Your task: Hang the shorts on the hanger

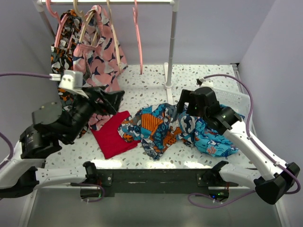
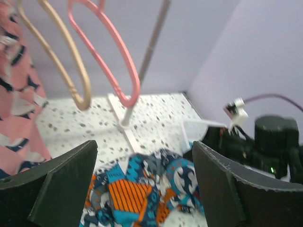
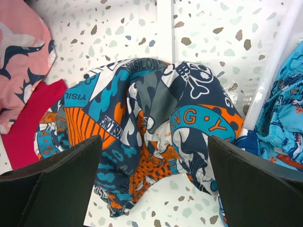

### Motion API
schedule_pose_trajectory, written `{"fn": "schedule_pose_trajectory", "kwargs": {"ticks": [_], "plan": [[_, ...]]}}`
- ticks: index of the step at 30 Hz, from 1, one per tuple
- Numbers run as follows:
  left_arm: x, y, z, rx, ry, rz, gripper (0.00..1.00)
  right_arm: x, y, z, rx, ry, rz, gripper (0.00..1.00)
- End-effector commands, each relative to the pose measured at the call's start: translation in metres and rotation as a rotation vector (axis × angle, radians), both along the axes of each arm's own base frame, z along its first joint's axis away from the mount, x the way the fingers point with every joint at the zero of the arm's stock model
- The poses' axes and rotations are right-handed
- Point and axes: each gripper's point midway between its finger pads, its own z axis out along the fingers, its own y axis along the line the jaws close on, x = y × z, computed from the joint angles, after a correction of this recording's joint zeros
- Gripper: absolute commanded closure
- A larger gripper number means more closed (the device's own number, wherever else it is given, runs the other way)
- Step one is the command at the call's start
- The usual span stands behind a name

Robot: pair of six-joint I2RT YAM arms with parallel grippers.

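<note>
Right up against the lens, the right gripper's [image 3: 152,185] dark fingers [image 3: 57,187] fill the bottom corners of its wrist view, spread wide with nothing pinched between them. They are well clear of the cloth below. Under them lie the shorts [image 1: 158,128], crumpled in a heap on the speckled table [image 1: 142,85], so waistband and legs can't be sorted out. One end laps over a red cloth [image 1: 112,136]; the other meets the turquoise shorts [image 1: 214,141], which are half hidden by the right arm. That arm reaches in from the right, wrist bent down over the heap's far end.

The left gripper [image 2: 144,182] is raised and aimed at the rack — fingers well apart, holding nothing. Ahead hangs the hanger [image 2: 71,75], bare, beside a pink hanger [image 2: 120,66]; both tops are cut off.
</note>
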Motion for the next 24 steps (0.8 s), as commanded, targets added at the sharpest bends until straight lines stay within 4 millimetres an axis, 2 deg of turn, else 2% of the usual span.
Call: {"fn": "schedule_pose_trajectory", "kwargs": {"ticks": [1, 3, 5, 6, 7, 8, 9, 10, 11, 12, 13, 14, 15, 16, 17, 19, 20, 24], "plan": [[0.031, 0.033, 0.022, 0.130, -0.078, 0.293, 0.14, 0.002, 0.002, 0.014, 0.008, -0.031, 0.013, 0.03], [0.036, 0.035, 0.037, 0.113, -0.109, 0.333, 0.14, 0.001, 0.007, 0.013, 0.023, -0.023, 0.038, 0.04], [0.047, 0.033, 0.040, 0.154, -0.119, 0.385, 0.16, 0.001, 0.010, 0.008, 0.028, -0.012, 0.044, 0.04], [0.057, 0.045, 0.049, 0.152, -0.124, 0.437, 0.16, 0.000, 0.013, 0.007, 0.036, -0.007, 0.056, 0.04], [0.070, 0.029, 0.046, 0.170, -0.119, 0.402, 0.16, 0.000, 0.014, 0.004, 0.036, 0.002, 0.062, 0.04], [0.079, 0.030, 0.043, 0.199, -0.103, 0.407, 0.17, -0.001, 0.015, 0.004, 0.041, 0.005, 0.065, 0.04], [0.092, 0.045, 0.052, 0.190, -0.102, 0.454, 0.18, 0.000, 0.017, 0.003, 0.042, 0.010, 0.070, 0.04], [0.106, 0.027, 0.044, 0.209, -0.085, 0.403, 0.19, -0.001, 0.018, 0.003, 0.046, 0.014, 0.078, 0.04], [0.116, 0.031, 0.042, 0.225, -0.074, 0.421, 0.19, -0.002, 0.019, 0.003, 0.049, 0.014, 0.081, 0.05], [0.120, 0.030, 0.047, 0.218, -0.083, 0.422, 0.20, -0.002, 0.019, 0.003, 0.052, 0.016, 0.083, 0.05], [0.128, 0.021, 0.045, 0.238, -0.085, 0.408, 0.20, -0.002, 0.020, 0.004, 0.053, 0.015, 0.084, 0.05], [0.136, 0.023, 0.046, 0.239, -0.088, 0.420, 0.19, -0.004, 0.019, 0.005, 0.054, 0.012, 0.087, 0.05], [0.138, 0.026, 0.057, 0.223, -0.100, 0.425, 0.19, -0.004, 0.019, 0.006, 0.057, 0.010, 0.088, 0.05], [0.152, 0.017, 0.050, 0.242, -0.080, 0.414, 0.19, -0.005, 0.020, 0.007, 0.061, 0.008, 0.093, 0.05], [0.156, 0.026, 0.060, 0.236, -0.080, 0.435, 0.20, -0.005, 0.020, 0.010, 0.067, 0.002, 0.095, 0.05], [0.175, 0.023, 0.051, 0.266, -0.046, 0.454, 0.22, -0.006, 0.020, 0.011, 0.073, 0.002, 0.097, 0.05], [0.181, 0.031, 0.054, 0.265, -0.043, 0.480, 0.25, -0.006, 0.021, 0.012, 0.079, 0.002, 0.101, 0.05], [0.210, 0.032, 0.037, 0.306, -0.009, 0.502, 0.31, -0.008, 0.024, 0.014, 0.092, 0.006, 0.114, 0.05]]}}
